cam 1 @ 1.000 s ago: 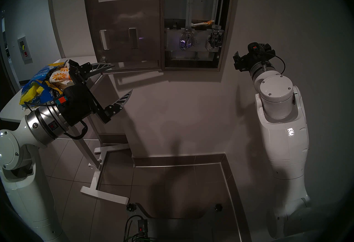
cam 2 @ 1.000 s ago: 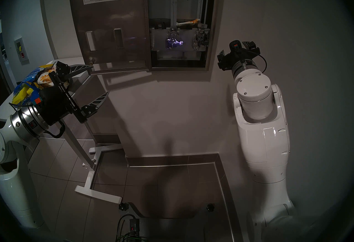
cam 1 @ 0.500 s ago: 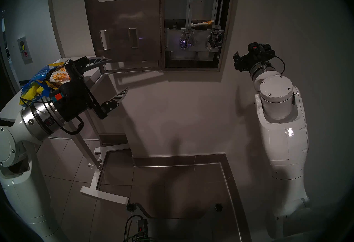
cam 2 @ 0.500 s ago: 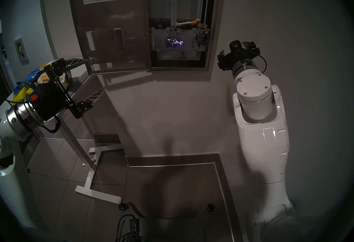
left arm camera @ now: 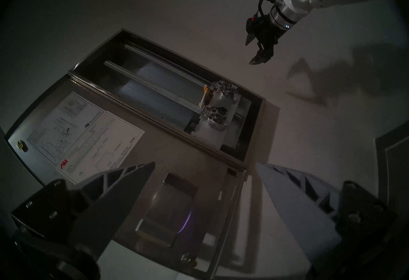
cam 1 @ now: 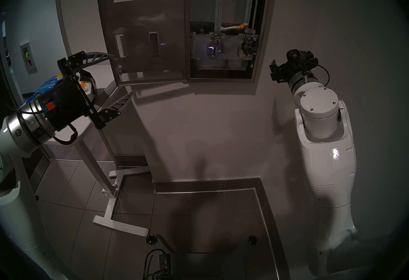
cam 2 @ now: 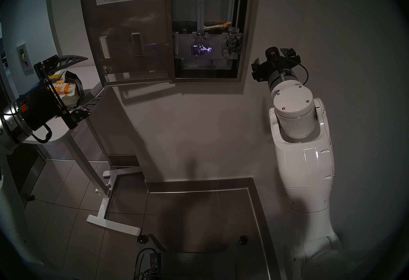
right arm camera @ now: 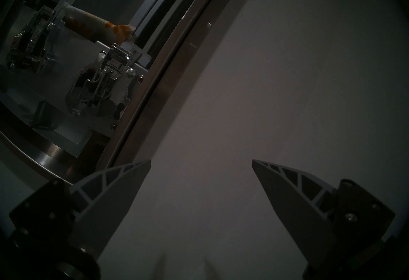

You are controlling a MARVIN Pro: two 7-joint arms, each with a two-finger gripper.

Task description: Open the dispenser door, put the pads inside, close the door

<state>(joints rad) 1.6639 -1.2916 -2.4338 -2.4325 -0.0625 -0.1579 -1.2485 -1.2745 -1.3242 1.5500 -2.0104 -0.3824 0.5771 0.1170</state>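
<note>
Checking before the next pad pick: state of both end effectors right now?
Left end effector: open, holding nothing, near the open dispenser door.
Right end effector: open, holding nothing, facing bare wall beside the dispenser.

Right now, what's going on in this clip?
The dispenser door hangs open and one flower-print pad already lies inside the dispenser. Both claws are open and empty: the left claw is by the side table where more pads sit, and the right claw faces the wall beside the cabinet.
</note>
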